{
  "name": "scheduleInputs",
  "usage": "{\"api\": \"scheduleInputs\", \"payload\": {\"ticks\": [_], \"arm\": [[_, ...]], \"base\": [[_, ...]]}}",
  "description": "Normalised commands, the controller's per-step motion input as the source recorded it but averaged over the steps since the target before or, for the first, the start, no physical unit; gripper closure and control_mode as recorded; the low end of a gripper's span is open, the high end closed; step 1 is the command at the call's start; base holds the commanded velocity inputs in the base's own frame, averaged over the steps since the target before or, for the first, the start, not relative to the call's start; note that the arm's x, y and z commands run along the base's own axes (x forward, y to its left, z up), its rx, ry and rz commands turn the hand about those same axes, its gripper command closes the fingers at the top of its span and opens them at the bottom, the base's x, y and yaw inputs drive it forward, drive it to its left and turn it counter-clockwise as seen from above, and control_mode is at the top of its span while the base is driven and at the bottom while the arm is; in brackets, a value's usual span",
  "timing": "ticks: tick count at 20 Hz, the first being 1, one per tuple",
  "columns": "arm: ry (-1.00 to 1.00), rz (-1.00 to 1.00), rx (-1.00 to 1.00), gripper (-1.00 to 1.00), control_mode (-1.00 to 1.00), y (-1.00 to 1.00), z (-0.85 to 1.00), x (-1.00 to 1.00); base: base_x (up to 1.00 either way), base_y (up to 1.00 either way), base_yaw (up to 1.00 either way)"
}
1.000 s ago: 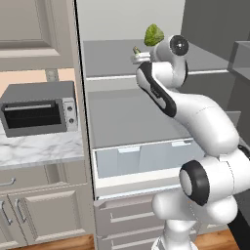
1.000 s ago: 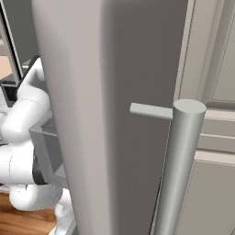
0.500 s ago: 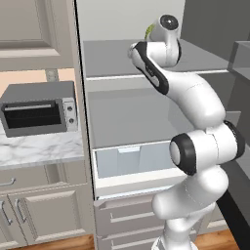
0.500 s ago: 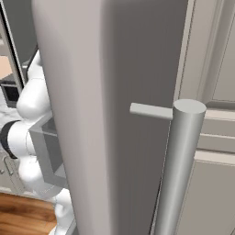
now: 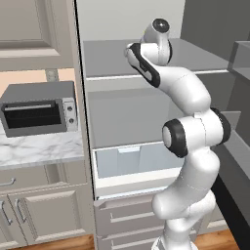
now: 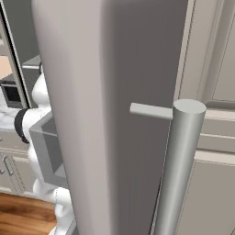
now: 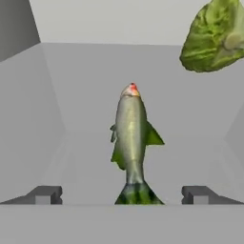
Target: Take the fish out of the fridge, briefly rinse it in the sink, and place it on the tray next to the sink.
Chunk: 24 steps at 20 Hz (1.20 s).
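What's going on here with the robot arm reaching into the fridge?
The white arm is reaching up to the top shelf of the open fridge. In the hand view, the open gripper is lined up on the fish, which lies lengthwise on the grey shelf with its tail between the two fingertips. Nothing is gripped yet. A leafy green vegetable sits further back on the same shelf. A toaster oven stands on the marble counter beside the fridge.

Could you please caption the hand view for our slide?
Open tool lined up with the fish on the fridge shelf.
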Motion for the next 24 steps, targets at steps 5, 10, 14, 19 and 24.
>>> {"api": "scheduleInputs", "payload": {"ticks": [5,10,14,19,24], "arm": [[0.0,0.0,0.0,-1.0,-1.0,0.0,-0.05,0.91],[0.0,0.0,0.0,-1.0,-1.0,0.0,-0.14,0.94],[0.09,0.0,0.0,1.0,-1.0,-0.01,-0.55,0.34],[0.04,0.01,-0.02,1.0,-1.0,-0.01,-0.92,-0.55],[-0.11,0.06,0.02,1.0,-1.0,-0.05,-0.44,-0.86]], "base": [[0.0,0.0,0.0],[0.0,0.0,0.0],[0.0,0.0,0.0],[0.0,0.0,0.0],[0.0,0.0,0.0]]}}
